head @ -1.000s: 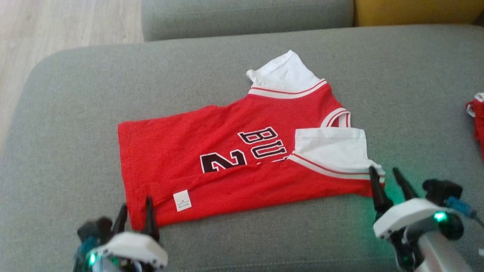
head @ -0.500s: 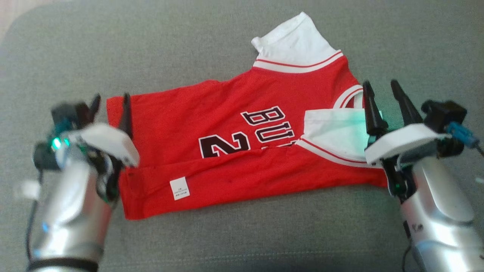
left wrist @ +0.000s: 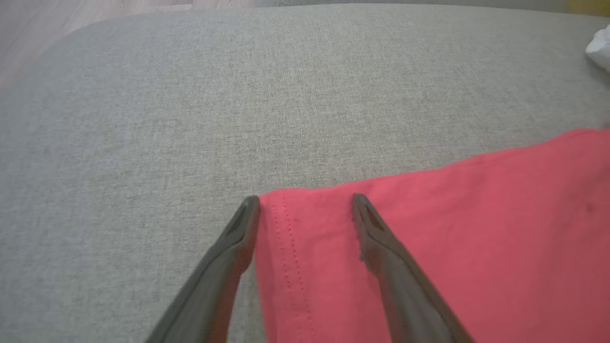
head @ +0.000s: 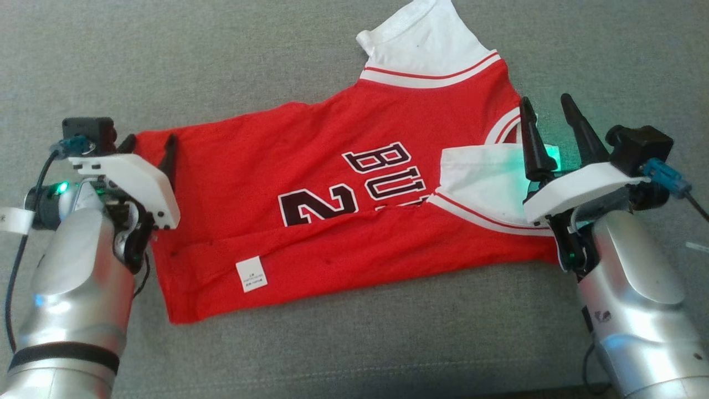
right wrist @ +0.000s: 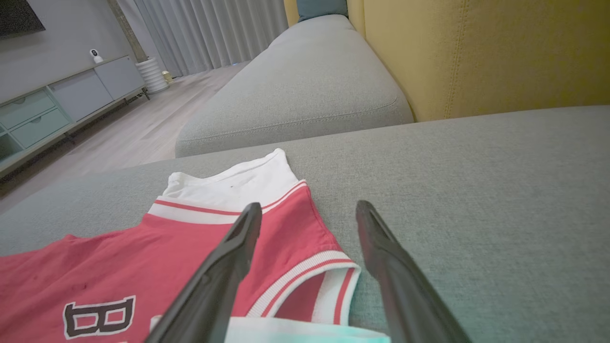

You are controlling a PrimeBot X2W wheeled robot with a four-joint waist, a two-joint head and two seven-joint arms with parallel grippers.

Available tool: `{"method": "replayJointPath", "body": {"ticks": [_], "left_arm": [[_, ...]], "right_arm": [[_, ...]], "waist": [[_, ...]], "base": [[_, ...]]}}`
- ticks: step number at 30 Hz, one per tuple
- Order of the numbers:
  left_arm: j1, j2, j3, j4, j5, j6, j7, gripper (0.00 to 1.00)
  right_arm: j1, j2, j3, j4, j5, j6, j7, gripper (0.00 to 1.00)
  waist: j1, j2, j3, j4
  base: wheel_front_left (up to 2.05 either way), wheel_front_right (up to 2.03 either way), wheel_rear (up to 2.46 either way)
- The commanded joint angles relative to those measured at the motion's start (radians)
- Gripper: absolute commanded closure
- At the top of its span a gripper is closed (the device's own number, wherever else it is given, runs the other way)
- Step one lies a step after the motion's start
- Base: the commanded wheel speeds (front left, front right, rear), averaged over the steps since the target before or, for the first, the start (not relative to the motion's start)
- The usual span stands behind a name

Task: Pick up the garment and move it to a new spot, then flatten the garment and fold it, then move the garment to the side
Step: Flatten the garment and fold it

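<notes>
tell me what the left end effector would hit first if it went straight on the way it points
Probably the sofa cushion. The left end effector, open, straddles a hem corner of the jersey, and past its tips lies bare cushion. Height is unclear, so it could catch the hem first.

Head camera looking down on the garment (head: pixel 332 183), both wrist cameras low, close, sharing its edges

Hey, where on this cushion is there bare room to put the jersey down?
Bare cushion runs wide beyond the jersey, from far left to its white shoulder; another strip lies along the near edge between both arms. Crowded: the hem corner at the left gripper and the armhole by the right gripper.
</notes>
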Motion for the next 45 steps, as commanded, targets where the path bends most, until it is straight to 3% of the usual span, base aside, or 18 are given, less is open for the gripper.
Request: {"method": "replayJointPath", "body": {"ticks": [1,9,10,12,21,37,44,45], "left_arm": [[-0.033,0.049,0.022,-0.02,-0.012,-0.006,0.003,0.0],[-0.031,0.048,0.002,0.001,-0.046,-0.027,0.038,0.0],[-0.034,0.05,-0.003,0.001,-0.046,-0.029,0.04,0.14],[-0.039,0.053,-0.016,0.001,-0.043,-0.031,0.045,1.0],[-0.072,0.04,-0.05,-0.025,-0.046,-0.037,0.01,1.0],[-0.165,-0.061,-0.12,-0.072,-0.049,-0.039,-0.083,1.0],[-0.191,-0.091,-0.151,-0.057,-0.061,-0.041,-0.114,1.0],[-0.194,-0.093,-0.153,-0.054,-0.063,-0.041,-0.117,1.0]], "right_arm": [[-0.033,0.01,0.016,-0.022,0.007,-0.001,-0.016,0.0],[-0.062,0.017,0.02,0.006,0.006,-0.001,-0.023,0.0],[-0.069,0.016,0.022,0.008,0.005,-0.001,-0.022,0.0],[-0.087,0.012,0.023,0.014,0.004,-0.001,-0.015,0.0],[-0.242,-0.029,0.006,0.081,-0.014,-0.001,0.055,0.0],[-0.595,-0.107,0.003,0.39,-0.116,-0.001,0.256,0.0],[-0.674,-0.117,0.012,0.509,-0.168,-0.001,0.308,0.0],[-0.679,-0.117,0.017,0.524,-0.173,-0.001,0.319,0.07]], "waist": [[0.0,0.0,-0.001,0.003],[0.0,0.0,0.01,0.012],[0.0,0.0,0.013,0.012],[0.0,0.0,0.021,0.015],[0.0,0.0,0.064,0.064],[0.0,0.0,0.183,0.227],[0.0,0.0,0.212,0.264],[0.0,0.0,0.213,0.265]], "base": [[0.0,0.0,0.0],[0.0,0.0,0.0],[0.0,0.0,0.0],[0.0,0.0,0.0],[0.0,0.0,0.0],[0.0,0.0,0.0],[0.0,0.0,0.0],[0.0,0.0,0.0]]}}
